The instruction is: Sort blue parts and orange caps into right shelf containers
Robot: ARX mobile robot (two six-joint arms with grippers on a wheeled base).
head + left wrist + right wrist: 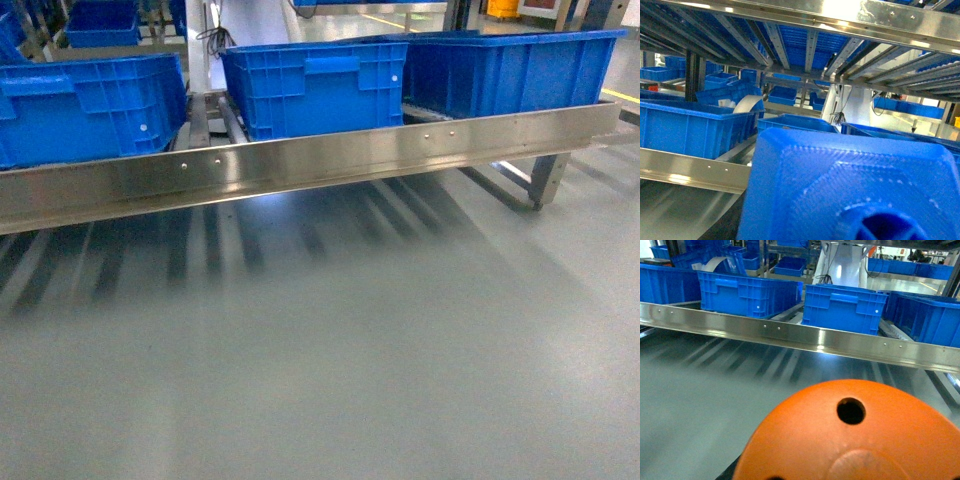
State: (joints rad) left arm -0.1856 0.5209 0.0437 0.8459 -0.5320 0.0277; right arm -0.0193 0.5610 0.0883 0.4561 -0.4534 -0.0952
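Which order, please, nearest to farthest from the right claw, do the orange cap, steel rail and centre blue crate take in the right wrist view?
1. orange cap, filling the lower foreground.
2. steel rail, across the middle.
3. centre blue crate, behind the rail.

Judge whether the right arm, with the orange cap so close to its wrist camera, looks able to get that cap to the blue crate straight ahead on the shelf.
Probably yes. Past the orange cap only open grey floor and the shelf's front rail lie before the blue crate; the rail is low. The jaws are hidden, so the grip is unconfirmed.
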